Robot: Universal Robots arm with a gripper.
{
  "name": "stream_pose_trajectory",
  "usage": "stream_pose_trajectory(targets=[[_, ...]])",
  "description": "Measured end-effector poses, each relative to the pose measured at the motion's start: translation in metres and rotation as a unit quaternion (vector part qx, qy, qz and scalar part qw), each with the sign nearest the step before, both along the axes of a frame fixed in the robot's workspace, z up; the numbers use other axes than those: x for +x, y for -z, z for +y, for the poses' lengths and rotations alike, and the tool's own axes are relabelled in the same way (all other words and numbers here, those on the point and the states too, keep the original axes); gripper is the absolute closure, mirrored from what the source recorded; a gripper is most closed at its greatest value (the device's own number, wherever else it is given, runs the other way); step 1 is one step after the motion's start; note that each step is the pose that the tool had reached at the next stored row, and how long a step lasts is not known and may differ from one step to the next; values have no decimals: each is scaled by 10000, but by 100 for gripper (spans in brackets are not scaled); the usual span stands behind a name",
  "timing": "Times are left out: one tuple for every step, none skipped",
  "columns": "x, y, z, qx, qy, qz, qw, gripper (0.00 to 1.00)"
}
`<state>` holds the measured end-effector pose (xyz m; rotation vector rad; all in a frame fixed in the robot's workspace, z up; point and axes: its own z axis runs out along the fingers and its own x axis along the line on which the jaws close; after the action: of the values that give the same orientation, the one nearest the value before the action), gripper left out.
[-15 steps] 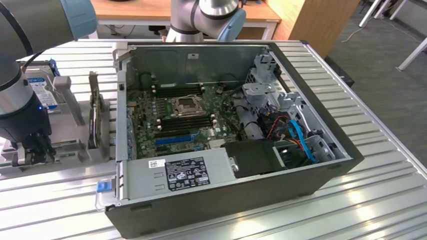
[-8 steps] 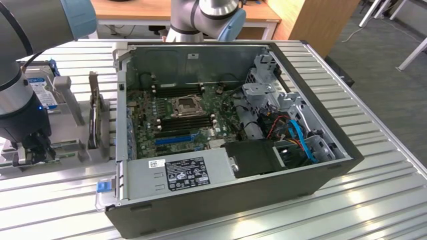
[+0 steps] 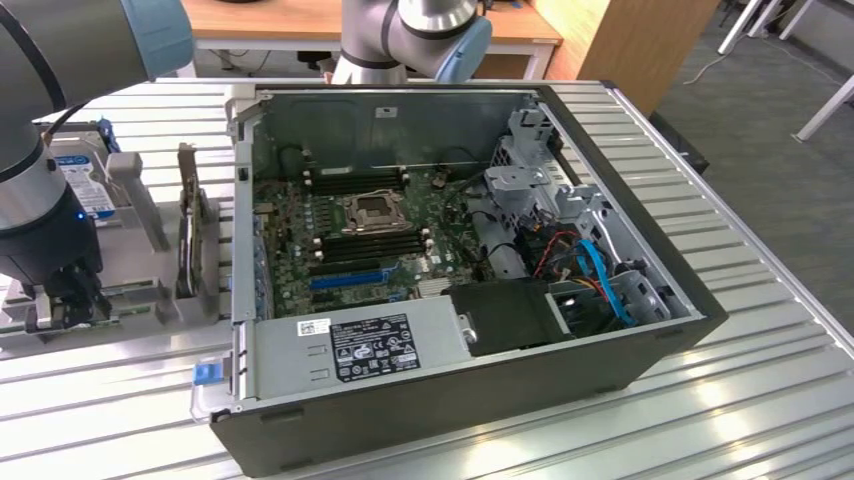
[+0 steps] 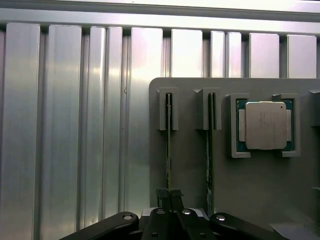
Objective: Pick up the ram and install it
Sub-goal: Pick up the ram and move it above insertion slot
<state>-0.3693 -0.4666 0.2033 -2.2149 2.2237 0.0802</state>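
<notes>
My tool (image 4: 169, 196) is down at the grey holder (image 4: 250, 192) and the two fingers (image 4: 161, 200) are pressed in close, pinching the ram (image 4: 168, 150) by its thin top edge. The stick stands on edge in its slot in the holder, and I read it as seated there, not lifted. A second stick (image 4: 210, 160) stands just beside it in the neighbouring slot, untouched. The square silver processor chip (image 4: 265, 125) sits in its own pocket further along the same holder.

From the exterior view, my tool (image 3: 64, 300) hangs low over that holder on the ribbed metal surface (image 3: 747, 400). It is on the exterior view's left of the open computer case (image 3: 441, 420). The case lies on its side with the motherboard (image 3: 354, 235) facing up. The black slots (image 3: 367, 245) run either side of the processor socket, and I can't tell from here whether any of them is filled.

So where does that put me? By my reckoning the grip is made, and that is all that is made. The ram has not left the holder and is well apart from the board. The lift, the carry over to the case and the install itself are all left to do.
</notes>
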Motion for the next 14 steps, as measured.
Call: stream_pose_trajectory(targets=[[0, 0, 0, 0, 0, 0, 10000, 89], [0, 0, 0, 0, 0, 0, 10000, 89], [0, 0, 0, 0, 0, 0, 10000, 89], [0, 1, 0, 0, 0, 0, 10000, 89], [0, 2, 0, -1, 0, 0, 10000, 89], [0, 3, 0, -1, 0, 1, 10000, 89], [0, 3, 0, -1, 0, 1, 10000, 89], [0, 4, 0, -1, 0, 1, 10000, 89], [0, 4, 0, 0, 0, 0, 10000, 89], [0, 1, 0, 1, 0, -1, 10000, 89], [1, -7, 0, 2, 0, -3, 10000, 89], [1, -18, 0, 1, 0, -2, 10000, 89], [0, -32, 0, 0, 0, 0, 10000, 89], [0, -44, 0, 0, 0, -1, 10000, 89]])
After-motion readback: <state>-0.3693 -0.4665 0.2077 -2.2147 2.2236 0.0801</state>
